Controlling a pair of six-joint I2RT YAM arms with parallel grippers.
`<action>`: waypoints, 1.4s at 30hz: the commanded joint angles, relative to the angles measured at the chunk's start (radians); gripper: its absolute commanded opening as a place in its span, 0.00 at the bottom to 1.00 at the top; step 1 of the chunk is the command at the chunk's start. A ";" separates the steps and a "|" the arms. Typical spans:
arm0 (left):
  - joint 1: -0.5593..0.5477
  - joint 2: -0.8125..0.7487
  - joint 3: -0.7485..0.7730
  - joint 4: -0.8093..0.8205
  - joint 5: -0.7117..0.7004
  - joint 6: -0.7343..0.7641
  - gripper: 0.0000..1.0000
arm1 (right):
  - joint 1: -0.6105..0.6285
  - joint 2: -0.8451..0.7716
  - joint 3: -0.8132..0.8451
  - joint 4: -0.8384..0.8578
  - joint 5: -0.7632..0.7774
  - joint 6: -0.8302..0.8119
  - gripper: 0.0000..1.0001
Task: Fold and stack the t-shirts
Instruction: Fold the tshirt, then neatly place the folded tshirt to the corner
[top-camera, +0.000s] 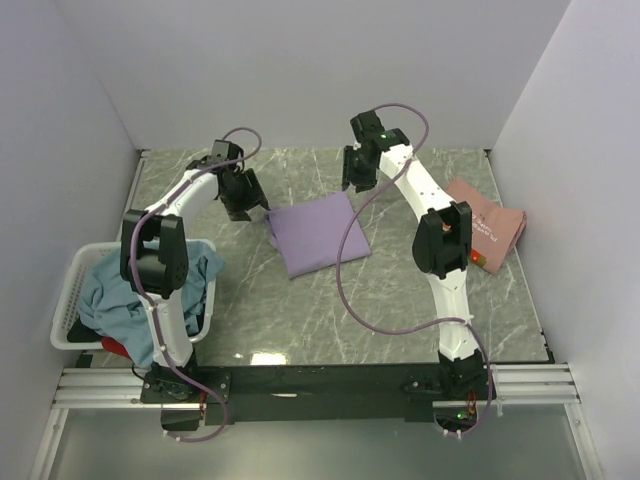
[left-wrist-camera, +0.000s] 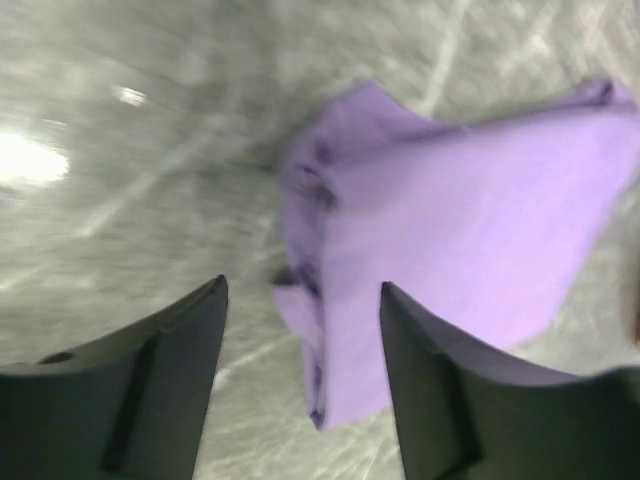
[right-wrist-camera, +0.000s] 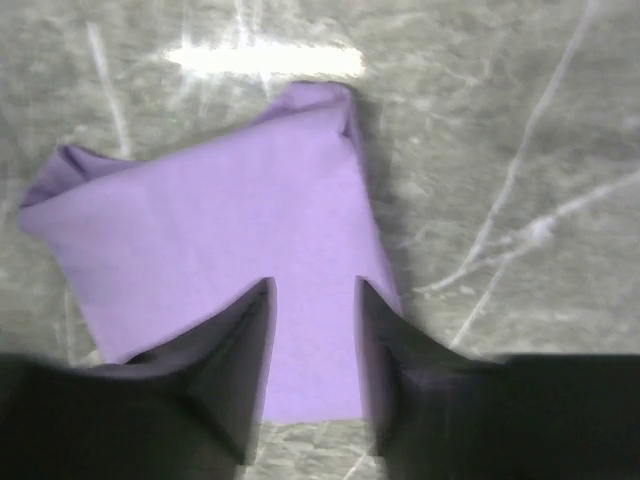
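Observation:
The lavender t-shirt (top-camera: 318, 235) lies folded in a rough square on the marble table; it also shows in the left wrist view (left-wrist-camera: 450, 240) and the right wrist view (right-wrist-camera: 220, 260). My left gripper (top-camera: 246, 205) hovers open and empty just off its far left corner (left-wrist-camera: 303, 290). My right gripper (top-camera: 356, 183) hovers open and empty over its far right corner (right-wrist-camera: 313, 290). The salmon-pink t-shirt (top-camera: 487, 224) lies folded at the right. The teal-blue t-shirt (top-camera: 130, 290) fills the basket, with a bit of red t-shirt (top-camera: 117, 348) under it.
The white slatted basket (top-camera: 70, 300) stands at the left edge beside the left arm. Grey walls close in the table at the back and both sides. A purple cable (top-camera: 350, 270) loops from the right arm over the table's middle.

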 joint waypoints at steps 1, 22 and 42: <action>0.016 -0.071 0.058 -0.011 -0.126 0.000 0.69 | -0.026 -0.015 0.018 0.073 -0.115 -0.078 0.53; -0.099 -0.008 -0.117 0.078 0.065 -0.016 0.75 | -0.132 -0.339 -0.547 0.284 -0.304 -0.118 0.78; -0.101 0.035 -0.194 0.112 0.127 0.012 0.20 | -0.160 -0.295 -0.641 0.354 -0.373 -0.114 0.77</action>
